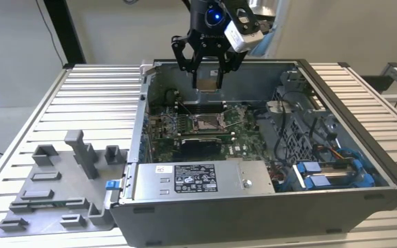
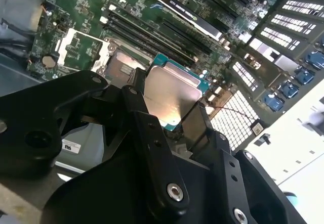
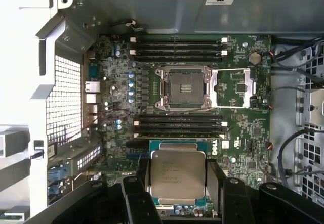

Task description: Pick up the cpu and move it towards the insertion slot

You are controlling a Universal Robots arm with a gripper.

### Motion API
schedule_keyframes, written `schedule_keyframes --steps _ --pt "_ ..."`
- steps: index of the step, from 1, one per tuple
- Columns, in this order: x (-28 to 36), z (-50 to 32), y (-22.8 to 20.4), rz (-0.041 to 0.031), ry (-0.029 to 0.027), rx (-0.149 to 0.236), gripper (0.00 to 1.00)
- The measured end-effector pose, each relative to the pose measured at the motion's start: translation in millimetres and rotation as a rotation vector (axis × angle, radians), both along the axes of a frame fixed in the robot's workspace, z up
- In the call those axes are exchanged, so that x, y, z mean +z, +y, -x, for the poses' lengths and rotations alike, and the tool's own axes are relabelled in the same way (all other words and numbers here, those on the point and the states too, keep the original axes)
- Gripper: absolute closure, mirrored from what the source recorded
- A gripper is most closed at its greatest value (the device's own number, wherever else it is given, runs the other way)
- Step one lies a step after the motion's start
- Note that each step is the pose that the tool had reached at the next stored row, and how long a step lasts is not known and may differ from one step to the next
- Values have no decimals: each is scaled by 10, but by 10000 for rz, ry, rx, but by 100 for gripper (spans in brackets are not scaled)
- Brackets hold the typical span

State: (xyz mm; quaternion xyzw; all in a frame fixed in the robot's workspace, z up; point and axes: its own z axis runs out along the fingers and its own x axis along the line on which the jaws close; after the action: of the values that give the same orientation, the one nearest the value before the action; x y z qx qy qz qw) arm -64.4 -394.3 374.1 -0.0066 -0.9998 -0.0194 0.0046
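Gripping cpu [image 3: 177, 176] between hand [image 3: 178, 179] fingers, above slot [image 3: 183, 87]

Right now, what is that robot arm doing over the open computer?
The gripper is holding the cpu, a small silver square chip, pinched between its black fingers. It hangs in the air above the open case, over the green motherboard. The slot sits open on the board with its metal frame flipped up. The chip is not in the slot; it is up above the board.
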Motion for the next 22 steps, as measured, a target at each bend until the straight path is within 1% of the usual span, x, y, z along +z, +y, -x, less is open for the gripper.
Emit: schedule_keyframes --steps 6,8,10,12,13,14,18,20,22 --pt "-2 0 1 -2 -1 -1 100" --pt "-17 0 3 -1 0 -1 100" --pt "-44 1 9 -3 1 -2 100" --pt "-64 1 28 -22 -1 -2 100" --pt "-74 0 47 -31 -4 0 100" --pt "-85 0 77 -36 -9 0 100" --pt "-130 0 227 -54 -23 -1 100" --pt "-146 -2 294 -78 -28 0 100" --pt "-158 -12 343 -110 -36 -1 100"
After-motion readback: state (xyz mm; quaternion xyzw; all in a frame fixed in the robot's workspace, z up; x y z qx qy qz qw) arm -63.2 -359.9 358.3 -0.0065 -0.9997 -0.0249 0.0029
